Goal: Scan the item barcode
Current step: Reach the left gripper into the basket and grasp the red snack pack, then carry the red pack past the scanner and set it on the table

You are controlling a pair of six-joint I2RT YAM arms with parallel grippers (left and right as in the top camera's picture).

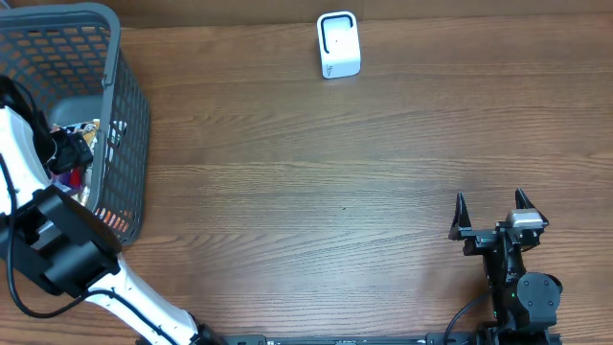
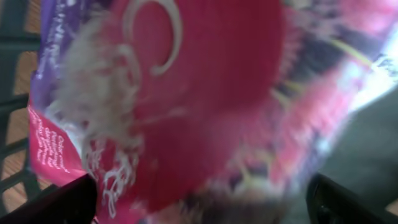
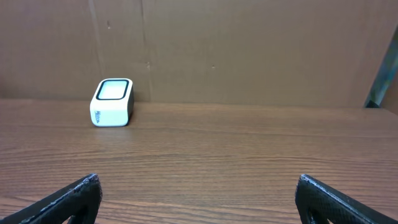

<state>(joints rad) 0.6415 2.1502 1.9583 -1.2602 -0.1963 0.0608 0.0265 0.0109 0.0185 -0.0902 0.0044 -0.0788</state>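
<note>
A pink packet (image 2: 205, 112) is lying right under my left tool (image 2: 199, 202) in the basket (image 1: 134, 115), jaws wide. I'm judging this the pick: closing next, then lifting to the scanner (image 1: 338, 45). My right tool (image 1: 489, 198) is idling wide.

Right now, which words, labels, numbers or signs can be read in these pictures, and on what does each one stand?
Nothing can be read for certain.
Pink package in the basket: white print on its left edge and a large white curl, too blurred to read.
White barcode scanner: small grey mark on its front, too small to read.
</note>
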